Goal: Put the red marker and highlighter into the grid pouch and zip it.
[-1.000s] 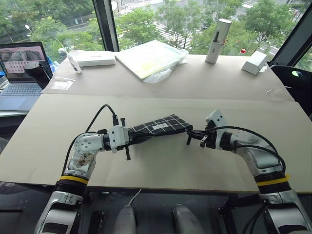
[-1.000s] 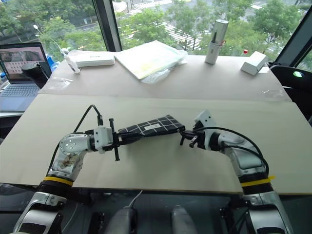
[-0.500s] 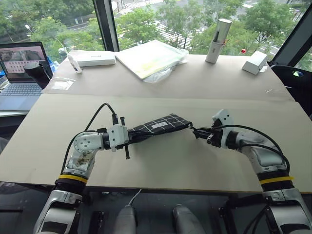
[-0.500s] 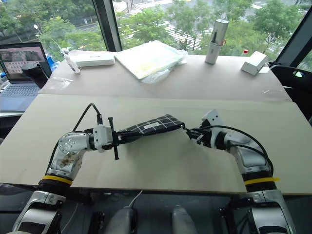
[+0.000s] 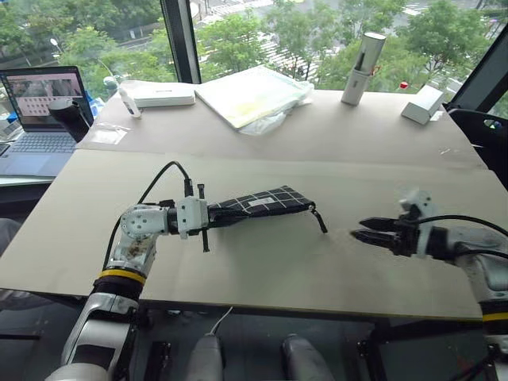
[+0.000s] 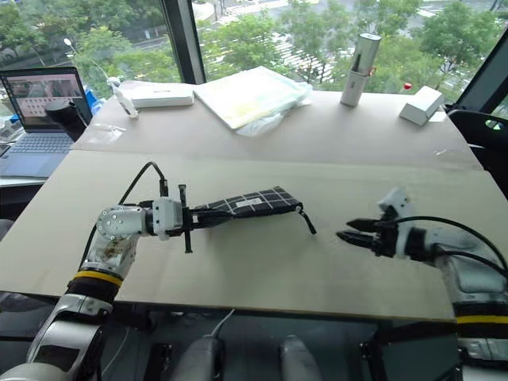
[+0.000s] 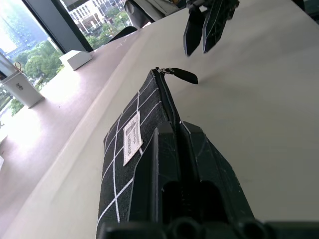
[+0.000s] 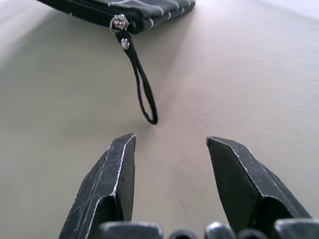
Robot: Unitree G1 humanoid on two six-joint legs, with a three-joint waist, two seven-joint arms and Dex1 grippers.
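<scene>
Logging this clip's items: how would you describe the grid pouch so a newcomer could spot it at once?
Above the near tan table, look just right of the left gripper, which is shut on one end of it. The grid pouch is a flat black fabric case with thin white grid lines, a small white label, and a black zipper cord trailing from its free end.

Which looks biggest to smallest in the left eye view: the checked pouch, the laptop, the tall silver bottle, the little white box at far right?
1. laptop, even though the frame's edge cuts it off.
2. grid pouch.
3. silver bottle.
4. white box.
The bottle and box stand farther off, so they may really be larger.
</scene>
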